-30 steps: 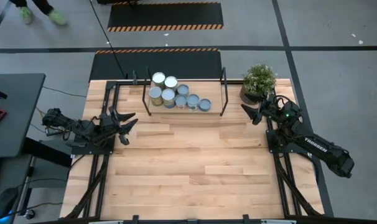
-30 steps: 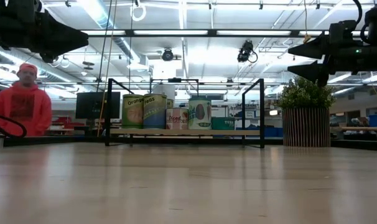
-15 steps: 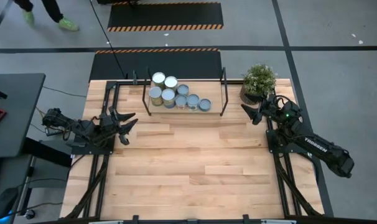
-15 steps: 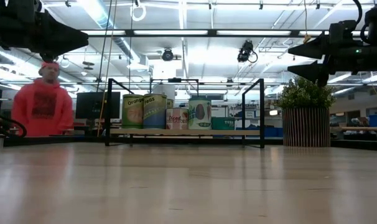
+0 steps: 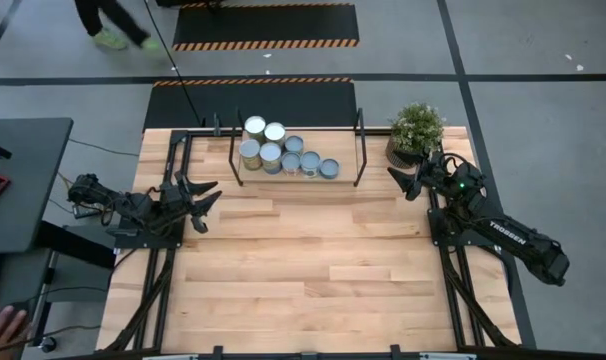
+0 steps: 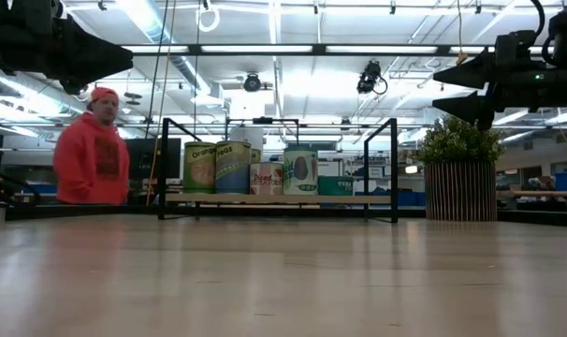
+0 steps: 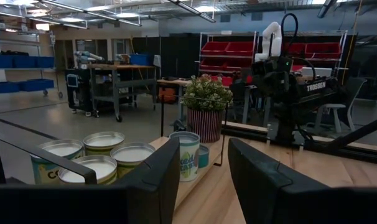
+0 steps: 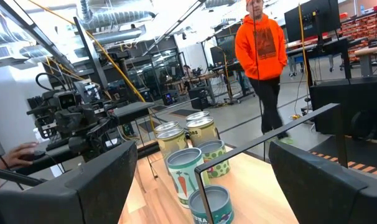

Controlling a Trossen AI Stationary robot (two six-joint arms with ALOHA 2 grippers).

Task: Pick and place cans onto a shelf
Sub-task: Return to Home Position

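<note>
At the left edge of the table [image 5: 303,270] the left gripper [image 5: 208,205] hangs above the wood with its fingers partly closed, pointing inward across the board. The cans [image 5: 280,152] lie well apart from it, off toward the table's far edge and to its right. They stand upright in a tight cluster on the shelf [image 5: 345,150], filling its left and middle part, with the taller ones at the left and back and the lower ones trailing rightward (the right end of the shelf board is bare).

Farther right, the right gripper [image 5: 400,185] is raised near the table's far right corner. Its two fingers are wide apart, and it faces the shelf's right end post. The cans are well clear of it too, so the cluster sits between the two grippers and beyond them both. Just behind the right gripper stands a potted plant [image 5: 416,130]. In the low view a person [image 6: 94,154] in a red hooded top is beyond the table, left of the shelf.
</note>
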